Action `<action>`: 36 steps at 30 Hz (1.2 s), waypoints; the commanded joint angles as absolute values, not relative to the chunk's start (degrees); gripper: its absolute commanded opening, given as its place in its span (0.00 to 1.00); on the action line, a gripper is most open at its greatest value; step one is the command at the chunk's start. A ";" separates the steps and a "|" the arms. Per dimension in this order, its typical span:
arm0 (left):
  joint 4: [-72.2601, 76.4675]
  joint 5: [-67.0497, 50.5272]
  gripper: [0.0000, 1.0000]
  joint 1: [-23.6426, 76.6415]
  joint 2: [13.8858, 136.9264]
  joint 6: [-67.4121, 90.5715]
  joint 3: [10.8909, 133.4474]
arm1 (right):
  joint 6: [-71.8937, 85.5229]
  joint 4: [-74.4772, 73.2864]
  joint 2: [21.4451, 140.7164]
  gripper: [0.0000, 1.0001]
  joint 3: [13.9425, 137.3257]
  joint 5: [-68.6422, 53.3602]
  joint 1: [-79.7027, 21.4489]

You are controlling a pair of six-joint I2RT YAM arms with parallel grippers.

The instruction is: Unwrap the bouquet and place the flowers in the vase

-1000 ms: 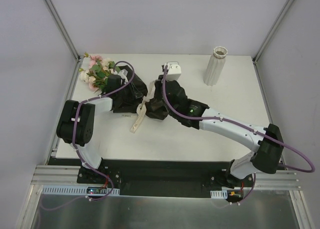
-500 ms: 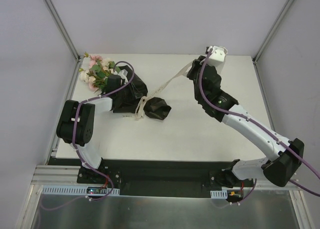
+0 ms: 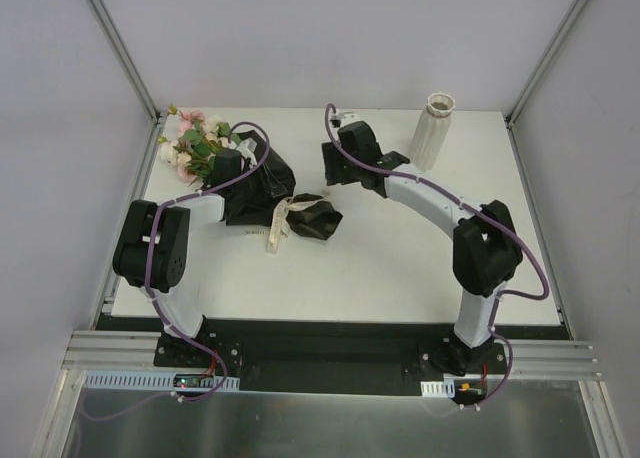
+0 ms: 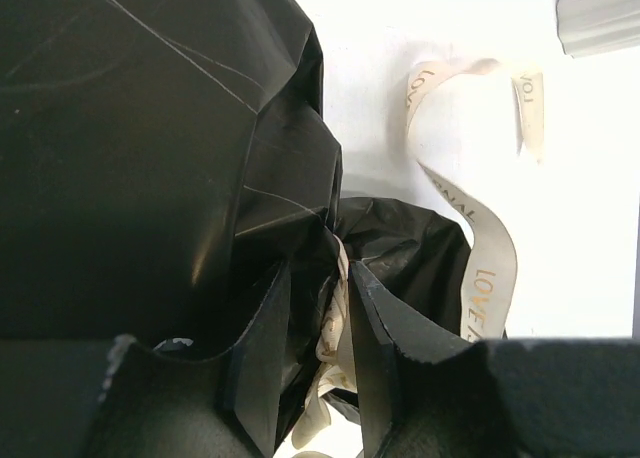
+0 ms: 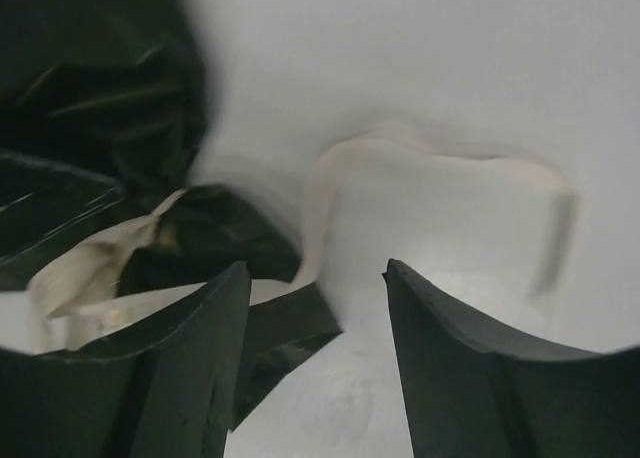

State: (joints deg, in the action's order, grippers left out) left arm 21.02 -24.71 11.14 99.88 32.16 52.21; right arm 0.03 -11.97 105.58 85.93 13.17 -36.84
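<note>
Overall: bouquet (image 3: 225, 163) lies at the back left of the table (image 3: 400, 268), blooms toward the corner.
Flowers (image 3: 190, 140): pink and cream heads with green leaves stick out of the black wrapping (image 3: 262, 183).
Wrapping: glossy, crumpled, one clump reaching toward the table's middle.
Ribbon (image 3: 278, 223): cream, printed, loose across the clump and onto bare table.
Vase (image 3: 435, 128): upright at the back right, well apart from the bouquet.
Left gripper (image 4: 322, 278): on the wrapping; fingers close together, a fold of black paper and some ribbon pinched between them.
Right gripper (image 5: 317, 273): over the table between bouquet and vase; fingers wide apart, nothing held.
</note>
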 commanded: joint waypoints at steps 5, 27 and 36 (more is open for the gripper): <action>22.76 -25.75 0.30 10.46 98.61 30.15 52.73 | -4.14 -22.93 113.81 0.50 101.15 -11.96 -43.68; 21.88 -24.96 0.30 10.20 98.62 29.27 53.35 | 7.56 -20.83 120.68 0.22 101.96 -20.65 -46.84; 21.88 -25.22 0.31 9.84 98.44 29.18 52.91 | 6.94 -10.22 114.19 0.19 91.08 -19.57 -47.11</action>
State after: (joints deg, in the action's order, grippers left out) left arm 21.12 -25.10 10.39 99.88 30.61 52.21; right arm 6.87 -18.39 121.67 98.67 -24.84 -47.79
